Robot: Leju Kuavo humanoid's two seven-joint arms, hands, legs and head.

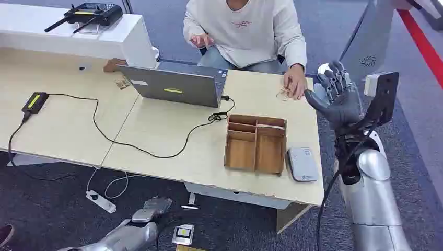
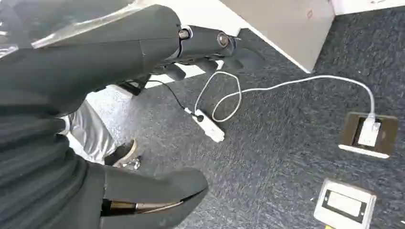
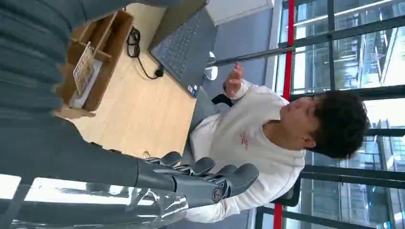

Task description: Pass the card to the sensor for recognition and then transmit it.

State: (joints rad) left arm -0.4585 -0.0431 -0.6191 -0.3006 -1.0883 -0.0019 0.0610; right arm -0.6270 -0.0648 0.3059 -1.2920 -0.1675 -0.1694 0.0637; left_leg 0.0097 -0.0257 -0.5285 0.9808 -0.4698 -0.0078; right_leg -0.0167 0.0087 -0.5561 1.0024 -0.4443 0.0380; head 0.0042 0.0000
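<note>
Head View: Right Hand Raised and Empty, Card Lies by the Person

Head view puts the left hand [image 1: 151, 208] nearest, hanging low beside the tabletop [image 1: 172, 157], over the carpet. Its fingers look loosely extended with nothing in them; the left wrist view confirms this, showing the thumb and fingers apart above a white power strip [image 2: 208, 125] and floor sockets. I judge this arm idle for the present step.

On the near right of the tabletop lies a grey sensor [image 1: 302, 163], flat and just beside a wooden divided tray [image 1: 255, 143]. Placed close to the robot's right side, it is presumably within that arm's reach for the reading.

The right hand [image 1: 339, 95] stands raised off the tabletop's right edge, fingers upright and apart, holding nothing. It appears posed to receive.

Farther back, a person sits behind a laptop [image 1: 175, 86], one hand resting on what looks like the card [image 1: 283, 93] at the far right edge of the tabletop. Its detail is too small to confirm.

The right wrist view adds what the head view lacks: a printed sheet standing inside the tray, and the person's other hand lifted. The card is hidden there.
</note>
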